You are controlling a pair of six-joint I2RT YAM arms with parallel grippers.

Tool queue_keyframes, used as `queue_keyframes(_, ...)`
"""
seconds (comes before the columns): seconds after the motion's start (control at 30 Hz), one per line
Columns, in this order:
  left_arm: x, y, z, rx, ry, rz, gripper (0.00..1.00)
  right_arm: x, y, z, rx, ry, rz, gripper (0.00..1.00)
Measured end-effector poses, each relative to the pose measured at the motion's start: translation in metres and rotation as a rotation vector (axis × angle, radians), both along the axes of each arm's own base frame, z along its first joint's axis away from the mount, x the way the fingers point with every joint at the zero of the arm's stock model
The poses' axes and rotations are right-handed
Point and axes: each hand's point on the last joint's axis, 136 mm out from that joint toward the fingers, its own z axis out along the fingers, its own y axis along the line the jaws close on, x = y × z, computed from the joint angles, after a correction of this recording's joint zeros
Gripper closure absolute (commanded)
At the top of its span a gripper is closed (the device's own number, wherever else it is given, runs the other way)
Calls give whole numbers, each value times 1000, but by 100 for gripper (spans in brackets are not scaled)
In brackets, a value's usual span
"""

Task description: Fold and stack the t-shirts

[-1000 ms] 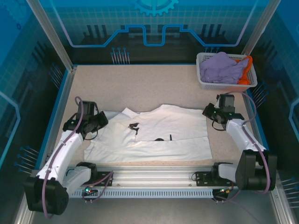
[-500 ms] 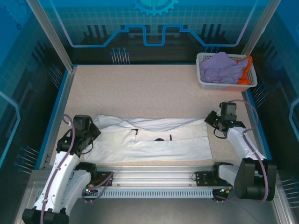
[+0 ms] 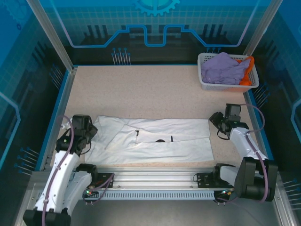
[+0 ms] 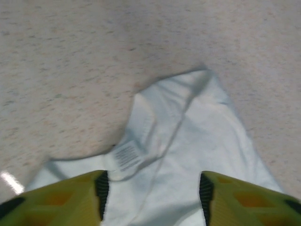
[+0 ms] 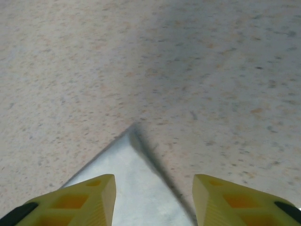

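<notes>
The white t-shirt (image 3: 160, 139) lay folded lengthwise on the worktop (image 3: 141, 89), left pincer (image 4: 151, 184) and right pincer (image 5: 153, 184) gaping at its ends. A shallow grab might have caught one layer, spilling the fold.

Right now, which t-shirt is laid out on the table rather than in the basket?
The white t-shirt, lying flat at the near edge; the lavender t-shirt and orange t-shirt are bunched in the basket.

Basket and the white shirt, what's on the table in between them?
Nothing. In the top view, the stretch between the basket and the white t-shirt is just bare speckled table.
</notes>
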Motion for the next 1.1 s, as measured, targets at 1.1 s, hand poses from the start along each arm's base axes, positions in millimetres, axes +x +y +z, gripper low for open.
queue_keyframes(1.1,142,11,-117,-230,426,-145,62,52,70,-59,171,420,69,38)
